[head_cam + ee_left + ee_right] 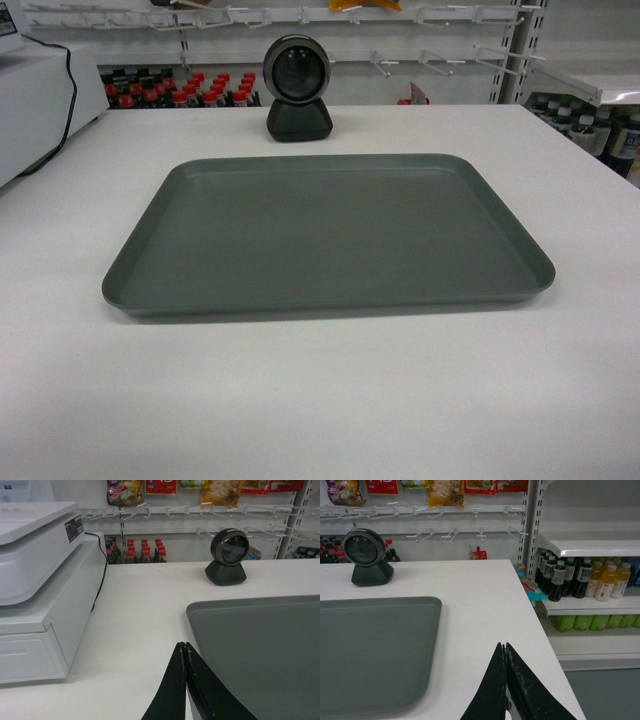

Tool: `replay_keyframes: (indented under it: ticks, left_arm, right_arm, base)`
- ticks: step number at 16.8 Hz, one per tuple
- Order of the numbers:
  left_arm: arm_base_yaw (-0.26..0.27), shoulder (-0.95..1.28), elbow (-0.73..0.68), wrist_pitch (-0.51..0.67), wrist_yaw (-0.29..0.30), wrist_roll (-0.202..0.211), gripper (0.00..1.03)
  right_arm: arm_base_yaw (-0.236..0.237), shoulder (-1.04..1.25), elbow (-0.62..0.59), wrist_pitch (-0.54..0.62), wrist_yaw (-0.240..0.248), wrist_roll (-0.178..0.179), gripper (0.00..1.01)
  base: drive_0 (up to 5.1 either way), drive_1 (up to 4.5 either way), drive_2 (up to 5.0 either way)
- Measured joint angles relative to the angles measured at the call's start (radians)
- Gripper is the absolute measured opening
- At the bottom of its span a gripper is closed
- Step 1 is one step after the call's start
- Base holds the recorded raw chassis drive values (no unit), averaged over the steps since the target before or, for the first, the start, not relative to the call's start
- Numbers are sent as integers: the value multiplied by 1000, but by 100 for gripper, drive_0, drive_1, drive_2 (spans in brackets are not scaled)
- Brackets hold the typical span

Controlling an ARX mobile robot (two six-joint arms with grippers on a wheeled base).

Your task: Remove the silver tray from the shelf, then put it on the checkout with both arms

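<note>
The tray [328, 237] I was sent for lies flat in the middle of the checkout [320, 400], just in front of the scanner [297, 88], so I judge the placing done. My left gripper [185, 652] and right gripper [505, 652] hover pinched together and empty back from the tray, clear of the rim.

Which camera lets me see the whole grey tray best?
The head view. There the dark grey tray lies whole on the white checkout, all four corners and its rim showing. The left wrist view shows only its left part, cut by the picture's edge, and the right wrist view only its right part.
</note>
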Motion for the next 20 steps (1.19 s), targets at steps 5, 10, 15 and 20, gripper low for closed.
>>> replay_keyframes:
  ticks: [5, 10, 15, 20]
  left_arm:
    - [13, -113, -81, -39, 14, 2, 2]
    - [14, -270, -148, -128, 13, 2, 2]
    - [14, -391, -209, -171, 13, 2, 2]
    - [14, -533, -209, -311, 14, 2, 2]
  right_arm:
    - [-74, -137, -85, -53, -95, -2, 2]
    - [-103, -306, -149, -158, -109, -2, 2]
    - [-103, -421, -199, -220, -109, -2, 2]
    - [-103, -589, -200, -373, -109, -2, 2]
  base:
    - [0, 0, 0]
    - [0, 0, 0]
    - [0, 0, 0]
    - [0, 0, 0]
